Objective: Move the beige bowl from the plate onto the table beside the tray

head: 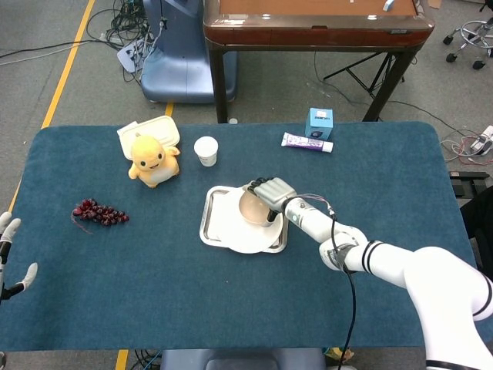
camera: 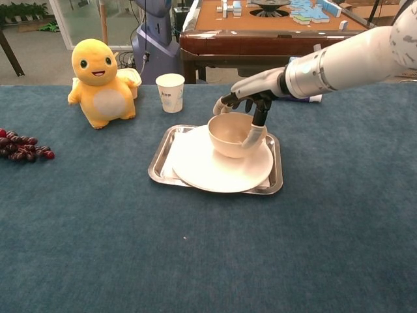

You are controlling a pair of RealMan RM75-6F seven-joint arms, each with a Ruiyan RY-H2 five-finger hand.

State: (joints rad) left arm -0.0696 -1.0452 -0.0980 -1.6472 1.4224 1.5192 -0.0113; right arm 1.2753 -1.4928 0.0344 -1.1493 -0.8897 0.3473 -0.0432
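Gripping the beige bowl [camera: 231, 134], right robot hand [camera: 251, 98] possibly lifts it.

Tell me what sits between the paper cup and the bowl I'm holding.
Only bare blue cloth, the tray's far rim and the white plate's edge lie between the paper cup and the beige bowl; the chest view shows it best.
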